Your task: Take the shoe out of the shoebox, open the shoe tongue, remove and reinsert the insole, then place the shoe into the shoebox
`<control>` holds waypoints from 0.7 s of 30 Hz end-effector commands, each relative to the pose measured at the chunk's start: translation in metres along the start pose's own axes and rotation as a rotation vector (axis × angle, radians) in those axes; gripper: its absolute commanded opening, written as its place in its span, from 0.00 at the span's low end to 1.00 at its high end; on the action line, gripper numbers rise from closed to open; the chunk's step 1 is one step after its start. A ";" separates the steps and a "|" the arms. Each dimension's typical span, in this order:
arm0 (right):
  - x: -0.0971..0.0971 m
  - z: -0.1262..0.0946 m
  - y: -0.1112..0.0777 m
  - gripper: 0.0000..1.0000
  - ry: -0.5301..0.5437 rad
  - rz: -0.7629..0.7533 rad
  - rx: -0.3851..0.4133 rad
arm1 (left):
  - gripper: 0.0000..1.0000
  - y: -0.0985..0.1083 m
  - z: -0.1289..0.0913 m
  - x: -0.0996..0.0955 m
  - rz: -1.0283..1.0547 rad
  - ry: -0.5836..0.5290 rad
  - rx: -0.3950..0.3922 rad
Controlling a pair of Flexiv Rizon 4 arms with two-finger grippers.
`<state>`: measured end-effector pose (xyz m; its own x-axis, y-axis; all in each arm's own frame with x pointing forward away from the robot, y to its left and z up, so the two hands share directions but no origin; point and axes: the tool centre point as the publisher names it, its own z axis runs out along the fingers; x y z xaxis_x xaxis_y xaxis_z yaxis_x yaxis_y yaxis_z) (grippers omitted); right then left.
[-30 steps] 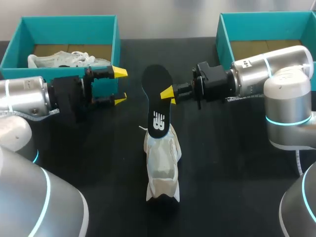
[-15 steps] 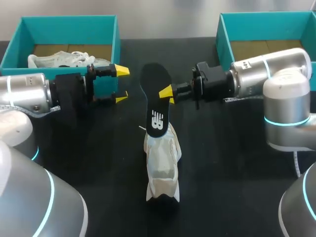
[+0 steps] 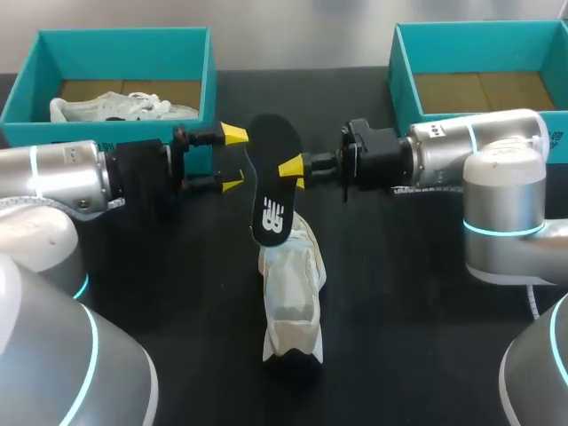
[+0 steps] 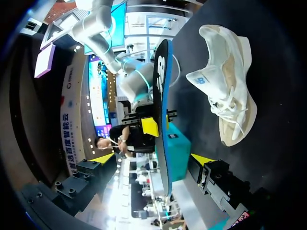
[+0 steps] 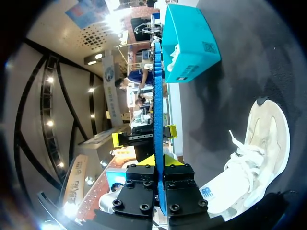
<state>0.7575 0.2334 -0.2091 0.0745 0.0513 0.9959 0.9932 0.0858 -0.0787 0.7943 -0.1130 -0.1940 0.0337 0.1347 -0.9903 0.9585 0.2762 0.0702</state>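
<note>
You have the shoe (image 3: pixel 291 297) out and lying on the table (image 3: pixel 417 337), between and well apart from the 2 boxes. The right shoebox (image 3: pixel 404 62) shows only its bare floor, and the left shoebox (image 3: pixel 209 67) holds 1 other shoe (image 3: pixel 115 107). Your right gripper (image 3: pixel 297 168) pinches the insole (image 3: pixel 272 177) near its middle, holding it flat with its near end well above the shoe; it no longer touches the shoe. Your left gripper (image 3: pixel 233 160) has its 2 fingers spread, and the insole stands just ahead of the gap between them, touching neither as far as the views show. By this reading, removal is done. Reinserting the insole and putting the shoe into a shoebox are left. Against 1 second ago, the left gripper has come in from in front of the left shoebox to just beside the insole. The right gripper has carried the insole slightly leftward, turning it a little, so less of it overlaps the shoe.
</note>
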 end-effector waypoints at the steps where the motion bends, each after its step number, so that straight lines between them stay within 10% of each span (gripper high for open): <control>1: 0.000 0.001 -0.001 0.00 -0.001 0.001 -0.004 | 1.00 0.000 0.012 0.002 0.008 -0.013 -0.022; 21: 0.000 0.001 -0.001 0.00 -0.001 0.001 -0.004 | 0.94 0.013 0.036 0.013 -0.001 -0.020 -0.036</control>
<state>0.7567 0.2330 -0.2091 0.0742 0.0507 0.9960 0.9934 0.0842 -0.0783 0.8104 -0.1332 -0.2062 0.0369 0.1214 -0.9919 0.9484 0.3085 0.0730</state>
